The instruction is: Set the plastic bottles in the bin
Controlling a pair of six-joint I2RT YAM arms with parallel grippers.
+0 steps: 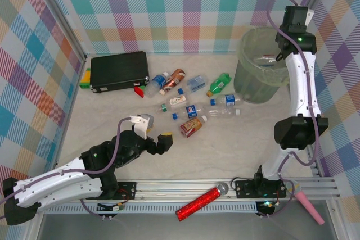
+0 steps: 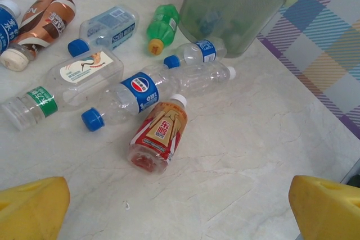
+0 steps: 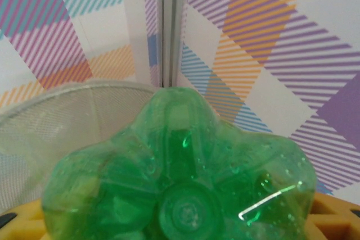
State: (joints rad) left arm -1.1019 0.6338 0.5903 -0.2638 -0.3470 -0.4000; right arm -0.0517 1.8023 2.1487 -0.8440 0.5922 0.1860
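The right gripper (image 3: 180,226) is clamped on a green bottle (image 3: 180,161) whose moulded base faces the wrist camera, and it holds the bottle above the bin (image 1: 250,80) at the table's far right. The left gripper (image 2: 180,200) stands wide open and empty, well above the table (image 2: 253,155). The red-labelled bottle (image 2: 160,133) lies just ahead of it, with the other bottles (image 2: 121,96) scattered beyond, toward the bin.

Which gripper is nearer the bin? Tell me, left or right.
Right. The right gripper hangs over the bin, shut on a green bottle; the left gripper sits open across the table, short of the bottles.
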